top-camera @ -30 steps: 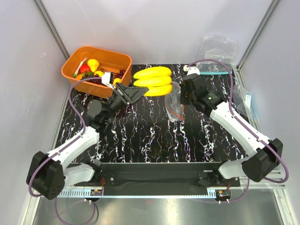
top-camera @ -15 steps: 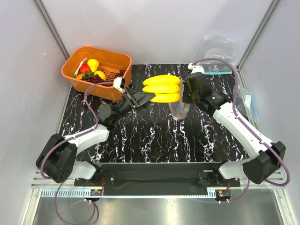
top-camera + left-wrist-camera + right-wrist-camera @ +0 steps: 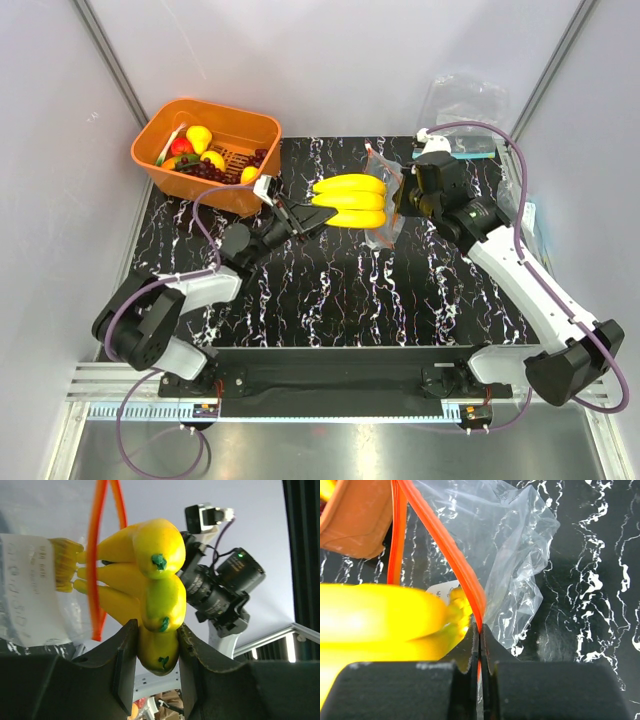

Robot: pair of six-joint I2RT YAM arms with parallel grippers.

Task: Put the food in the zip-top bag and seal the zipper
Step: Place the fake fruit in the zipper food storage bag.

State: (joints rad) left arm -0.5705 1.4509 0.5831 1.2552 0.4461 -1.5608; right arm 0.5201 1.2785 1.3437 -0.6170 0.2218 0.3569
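Note:
A yellow banana bunch (image 3: 350,201) hangs above the black mat, and my left gripper (image 3: 308,214) is shut on its blunt end. In the left wrist view the bananas (image 3: 157,575) sit between the jaws (image 3: 156,630), and their stems pass through the red-orange zipper (image 3: 95,570) loop of the zip-top bag (image 3: 30,595). My right gripper (image 3: 402,200) holds the clear bag (image 3: 383,215) up, shut on the zipper (image 3: 455,560) edge at its jaws (image 3: 480,630). The banana stem (image 3: 457,607) lies beside that strip. Grapes (image 3: 205,172) and a lemon-like piece (image 3: 199,136) lie in the basket.
The orange basket (image 3: 145,150) with more toy fruit stands at the back left, on the corner of the mat. Spare clear bags (image 3: 465,100), one with a teal strip (image 3: 470,154), lie at the back right. White walls close in the left, back and right sides.
My left gripper has carried the bananas to the right, up to the bag's mouth. My right gripper has raised the bag and shifted it right and back.

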